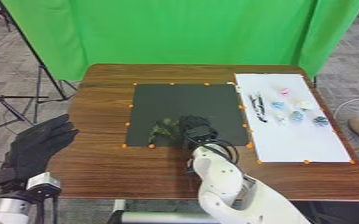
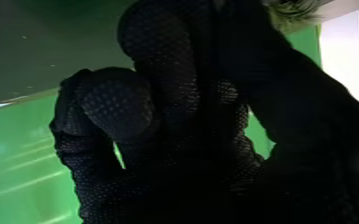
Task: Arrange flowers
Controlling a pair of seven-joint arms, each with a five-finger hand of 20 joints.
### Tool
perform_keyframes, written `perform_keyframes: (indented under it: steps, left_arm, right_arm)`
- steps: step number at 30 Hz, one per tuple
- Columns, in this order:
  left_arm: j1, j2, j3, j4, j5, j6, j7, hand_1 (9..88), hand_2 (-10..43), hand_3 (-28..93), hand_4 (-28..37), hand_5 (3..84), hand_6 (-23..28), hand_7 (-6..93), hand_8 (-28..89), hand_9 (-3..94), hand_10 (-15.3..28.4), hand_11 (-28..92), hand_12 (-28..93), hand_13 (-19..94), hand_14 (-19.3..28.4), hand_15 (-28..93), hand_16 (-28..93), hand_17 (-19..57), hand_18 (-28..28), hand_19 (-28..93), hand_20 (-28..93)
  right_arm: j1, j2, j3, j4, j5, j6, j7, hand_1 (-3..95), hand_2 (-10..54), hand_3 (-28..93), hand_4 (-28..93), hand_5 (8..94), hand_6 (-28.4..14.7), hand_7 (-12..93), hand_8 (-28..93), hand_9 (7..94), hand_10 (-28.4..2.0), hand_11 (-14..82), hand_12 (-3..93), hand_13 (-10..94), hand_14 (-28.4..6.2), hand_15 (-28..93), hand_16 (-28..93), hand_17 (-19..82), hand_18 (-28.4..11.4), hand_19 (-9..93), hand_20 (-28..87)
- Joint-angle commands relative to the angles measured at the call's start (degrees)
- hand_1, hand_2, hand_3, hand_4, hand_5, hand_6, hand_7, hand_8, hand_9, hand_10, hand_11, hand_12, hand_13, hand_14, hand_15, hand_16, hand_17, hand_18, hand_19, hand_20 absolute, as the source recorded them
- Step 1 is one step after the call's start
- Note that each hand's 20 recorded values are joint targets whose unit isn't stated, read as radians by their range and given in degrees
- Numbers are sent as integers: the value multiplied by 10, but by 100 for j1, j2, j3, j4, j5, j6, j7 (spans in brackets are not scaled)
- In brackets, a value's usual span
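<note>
My left robot hand (image 1: pixel 35 150) has its fingers straight and apart; the greenery (image 1: pixel 164 129) is just left of my right robot hand (image 1: pixel 198 131), which looks clamped on it. I'd call this placing the greenery: next, settle it, release, then reach right of that hand for the pink bloom (image 1: pixel 285 91).

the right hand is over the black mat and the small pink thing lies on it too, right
No, the small pink thing lies on the white sheet, as the head view shows; the right hand is over the black mat.
</note>
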Motion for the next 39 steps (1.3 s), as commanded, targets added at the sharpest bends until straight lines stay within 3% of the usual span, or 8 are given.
perform_keyframes:
  steps: [1,15,20,21,29,35,39]
  left_arm:
    - [121,2,1,-50,-1,22,-2,272,50,825,-126,454,135,123,-81,370,217,330,85,257,276,553,-115,-97,214,571,119]
    - [-17,32,103,-1,15,-14,-21,272,52,825,-125,454,135,125,-81,370,217,331,85,258,277,554,-116,-97,214,572,118]
    - [26,47,113,0,-2,-20,3,272,51,826,-125,455,136,124,-82,370,218,330,85,258,277,554,-116,-97,214,572,118]
    - [32,49,122,-3,-11,-8,18,273,51,826,-126,455,135,124,-81,370,218,329,85,258,277,554,-116,-97,214,572,118]
    - [90,60,140,0,-32,11,69,273,52,826,-126,455,135,124,-82,370,218,330,86,258,277,554,-116,-97,214,572,118]
    - [59,48,166,4,-12,-15,59,272,52,826,-125,455,136,123,-81,370,218,330,85,259,277,555,-116,-97,214,572,118]
    - [67,37,165,-3,-14,9,72,272,52,826,-126,455,136,123,-81,370,216,331,86,259,277,554,-116,-97,213,572,118]
  right_arm:
    - [118,46,-74,-20,-184,241,30,412,-95,763,-251,870,-31,208,92,840,-149,434,257,715,-148,746,248,311,-284,905,310]
    - [170,-137,-34,189,-332,194,-10,381,-81,772,-249,861,-31,217,45,828,-155,442,248,705,-154,751,244,308,-284,890,314]
    - [253,-39,-139,100,-251,554,-35,369,-73,778,-246,859,-33,213,26,820,-157,444,251,697,-158,752,245,305,-284,883,314]
    - [274,-12,-165,95,-278,716,-69,347,-50,783,-235,850,-33,228,-57,811,-160,444,250,689,-163,753,243,299,-284,876,315]
    - [355,255,-188,-247,10,1029,-608,224,52,812,-223,705,-81,198,-114,604,-259,387,204,458,-253,751,157,144,-284,734,296]
    - [76,208,120,-468,177,333,-1167,159,102,814,-221,653,-65,188,-125,524,-277,303,188,345,-282,708,110,47,-284,632,277]
    - [123,309,137,-496,258,278,-1144,142,111,815,-220,642,-58,176,-124,499,-278,249,178,303,-283,677,95,20,-284,610,269]
